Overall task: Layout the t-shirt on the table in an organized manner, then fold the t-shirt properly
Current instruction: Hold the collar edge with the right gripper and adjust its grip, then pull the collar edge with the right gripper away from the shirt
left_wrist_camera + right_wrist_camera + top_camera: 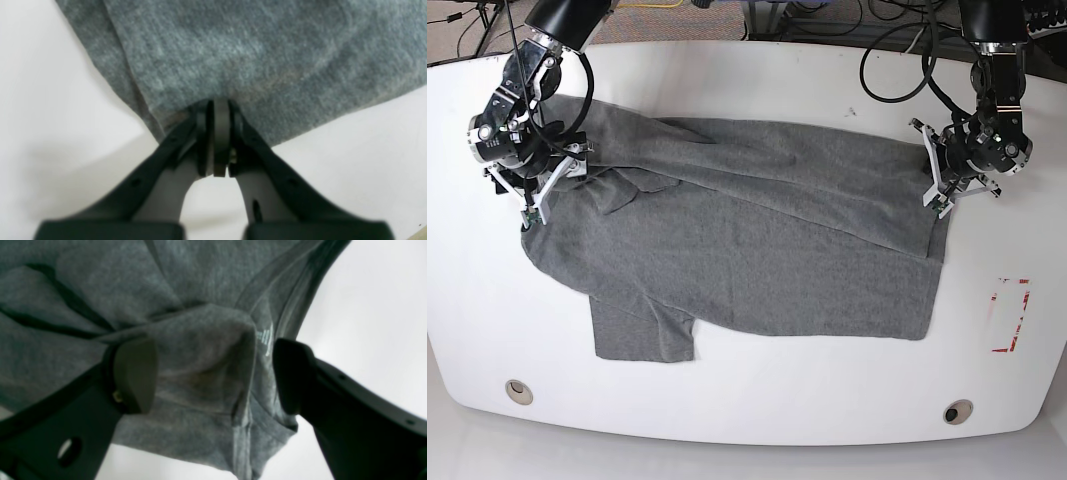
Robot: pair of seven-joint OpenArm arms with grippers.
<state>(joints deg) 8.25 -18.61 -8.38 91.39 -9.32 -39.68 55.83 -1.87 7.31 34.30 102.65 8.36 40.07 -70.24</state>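
Note:
The heather-grey t-shirt (757,240) lies spread across the white table (777,80), with its upper part folded over in a long diagonal band. My left gripper (937,205) is at the shirt's right edge. In the left wrist view that gripper (221,106) is shut, pinching the t-shirt (233,50) at its hem. My right gripper (530,215) is at the shirt's left end by a sleeve. In the right wrist view it (213,373) stands open, a bunched fold of the t-shirt (100,283) below the fingers (133,373).
A red-and-white sticker (1010,315) sits on the table to the right of the shirt. Two round metal grommets (519,391) (957,411) are near the front edge. Cables hang behind the table's far edge.

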